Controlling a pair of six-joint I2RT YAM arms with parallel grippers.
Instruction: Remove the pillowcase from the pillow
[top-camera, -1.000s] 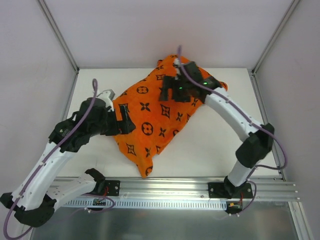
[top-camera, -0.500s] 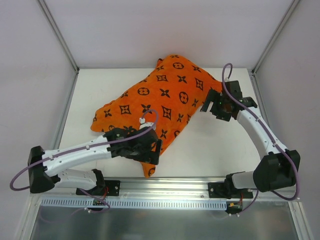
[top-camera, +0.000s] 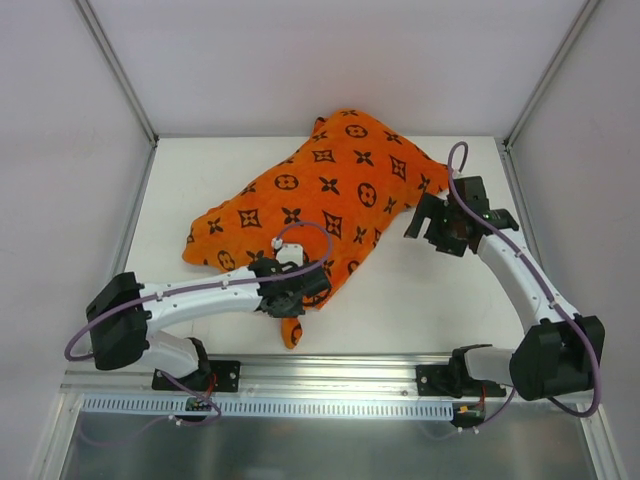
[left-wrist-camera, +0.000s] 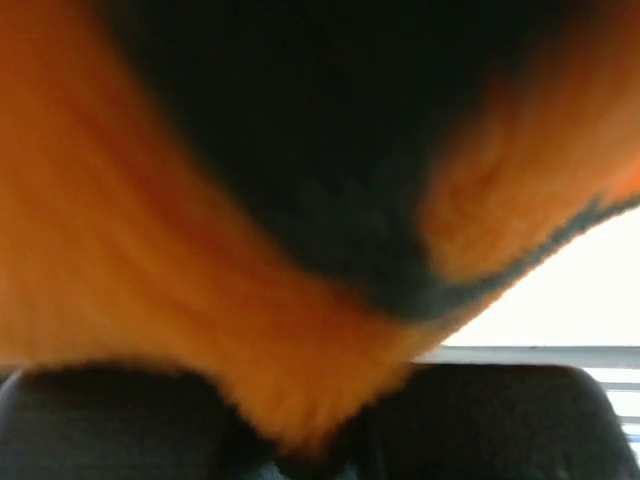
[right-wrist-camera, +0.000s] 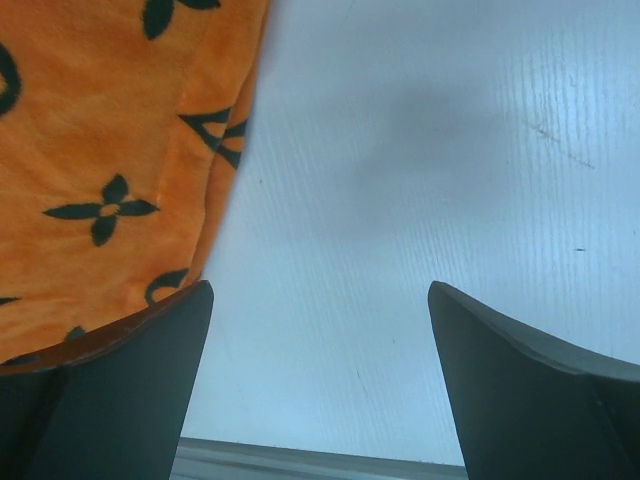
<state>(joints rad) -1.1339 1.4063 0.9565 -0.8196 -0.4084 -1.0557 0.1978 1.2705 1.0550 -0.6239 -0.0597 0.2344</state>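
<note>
The orange pillowcase (top-camera: 330, 195) with black motifs lies slantwise across the white table (top-camera: 430, 290), plump and filled. The pillow is hidden inside it. My left gripper (top-camera: 300, 288) sits at the cover's near corner and is shut on a fold of it. In the left wrist view blurred orange pillowcase (left-wrist-camera: 150, 250) fills the frame and runs down between the dark fingers (left-wrist-camera: 500, 420) of the left gripper (left-wrist-camera: 300, 440). My right gripper (top-camera: 428, 222) stands open beside the cover's right edge. In the right wrist view the right gripper (right-wrist-camera: 320, 330) holds nothing, the pillowcase (right-wrist-camera: 100, 150) lying past its left finger (right-wrist-camera: 120, 390).
An aluminium rail (top-camera: 340, 372) carrying both arm bases runs along the table's near edge. Metal frame posts (top-camera: 120, 75) and white walls close in the back and sides. Bare tabletop (right-wrist-camera: 420, 150) lies under the right gripper.
The left arm swung down to the cover's near corner and its gripper closed on the fabric. The right gripper came off the top of the cover to its right side, still open.
</note>
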